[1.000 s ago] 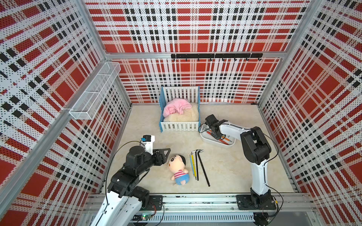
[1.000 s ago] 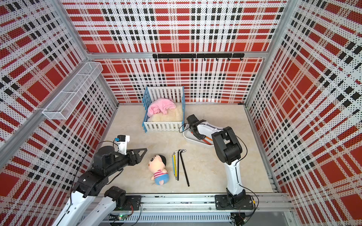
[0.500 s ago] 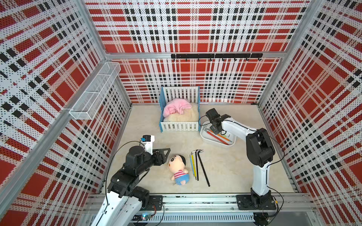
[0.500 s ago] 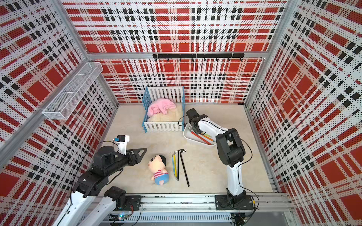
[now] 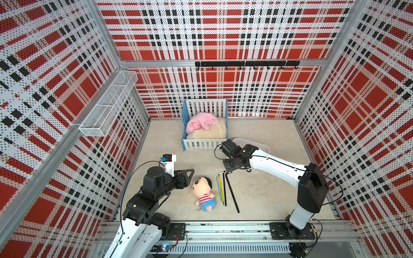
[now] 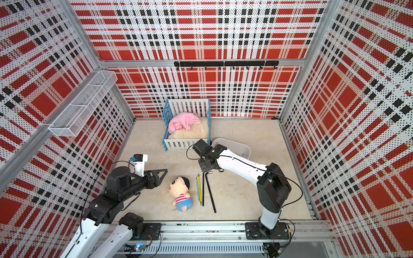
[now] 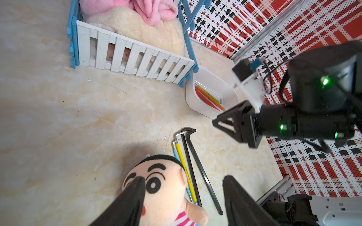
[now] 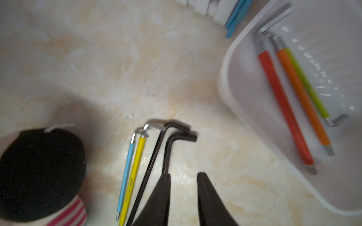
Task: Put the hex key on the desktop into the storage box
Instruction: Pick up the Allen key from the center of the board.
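Observation:
Several hex keys lie side by side on the desktop [image 5: 268, 192]: a blue one [image 5: 218, 185], a yellow one [image 5: 220, 188], a thin black one [image 5: 224, 189] and a thick black one [image 5: 232, 194]. My right gripper [image 8: 183, 174] hovers low over their bent ends, open by a narrow gap with nothing in it. One fingertip overlaps the thick black key's shaft [image 8: 168, 154]. The white storage box [image 8: 231, 58] holds a red [image 8: 282, 103], an orange [image 8: 301, 94] and a green key [image 8: 307, 82]. My left gripper [image 7: 184, 180] hangs open above the doll's face.
A plush doll [image 5: 202, 189] lies just left of the keys. The blue-and-white crib [image 5: 204, 125] with a pink blanket stands behind, next to the storage box [image 5: 257, 143]. A wire basket [image 5: 109, 105] and a black hook rail [image 5: 245, 63] hang on the walls.
My right arm has swung from over the storage box forward and leftward to the bent ends of the keys on the desktop, its jaws a little wider. The left arm has not moved.

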### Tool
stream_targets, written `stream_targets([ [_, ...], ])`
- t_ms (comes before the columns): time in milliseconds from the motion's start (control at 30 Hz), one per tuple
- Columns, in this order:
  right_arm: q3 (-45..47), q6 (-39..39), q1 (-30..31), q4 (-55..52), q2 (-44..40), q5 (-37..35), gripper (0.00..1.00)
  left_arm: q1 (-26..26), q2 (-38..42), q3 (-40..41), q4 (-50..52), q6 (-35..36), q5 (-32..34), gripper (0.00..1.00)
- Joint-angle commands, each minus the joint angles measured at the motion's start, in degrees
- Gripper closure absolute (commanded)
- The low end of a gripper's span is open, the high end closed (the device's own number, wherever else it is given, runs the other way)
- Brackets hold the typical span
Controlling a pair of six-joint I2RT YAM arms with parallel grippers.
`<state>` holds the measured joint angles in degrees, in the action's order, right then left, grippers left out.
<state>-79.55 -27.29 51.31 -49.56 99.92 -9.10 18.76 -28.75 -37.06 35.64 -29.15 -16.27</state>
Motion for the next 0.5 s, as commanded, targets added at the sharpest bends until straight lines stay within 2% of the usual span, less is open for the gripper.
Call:
stream_targets([
  [0,2.03,-5.6,3.54,-3.09,0.45,3.8,0.66,-0.31,0.61,0.08,-0.1,0.67,-0.19,0.32],
  [200,4.13,-8.67,4.06,-3.2,3.19,5.94,0.66,-0.31,1.45,0.06,-0.13,0.22,0.45,0.32],
  [300,3.35,-9.73,4.06,-4.24,5.5,4.45,0.68,-0.31,1.59,-0.03,-0.13,0.4,0.37,0.32],
  [467,2.53,-10.05,3.39,-3.55,8.18,3.28,0.66,-0.31,1.91,-0.03,-0.13,0.29,0.45,0.32],
])
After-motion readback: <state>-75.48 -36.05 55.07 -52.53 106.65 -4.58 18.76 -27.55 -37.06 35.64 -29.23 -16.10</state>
